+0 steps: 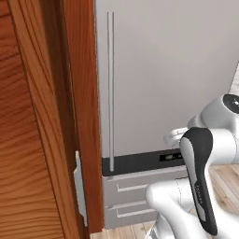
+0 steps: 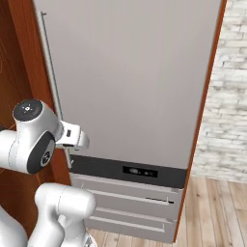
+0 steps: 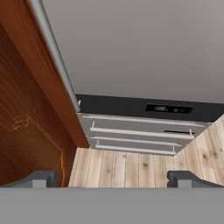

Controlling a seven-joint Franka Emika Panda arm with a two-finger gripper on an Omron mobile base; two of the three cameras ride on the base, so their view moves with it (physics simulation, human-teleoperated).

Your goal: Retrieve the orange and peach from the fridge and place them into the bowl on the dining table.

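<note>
The fridge (image 2: 130, 82) stands dead ahead with its door shut, the long bar handle (image 1: 110, 91) running down its left edge (right against the red-brown wooden cabinet (image 1: 37, 140)). Below sit a dark control strip (image 3: 144, 107) and grey drawers (image 2: 128, 210). The gripper (image 3: 112, 178) hangs apart from the door, fingers spread wide, holding nothing, above the plank floor (image 3: 131, 168).

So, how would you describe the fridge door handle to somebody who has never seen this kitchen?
Find the tall light grey fridge between the red-brown wooden cabinet and the white brick wall. Its handle is the thin vertical bar along the door's left edge, next to the cabinet. The drawer handles below are long and horizontal.
</note>
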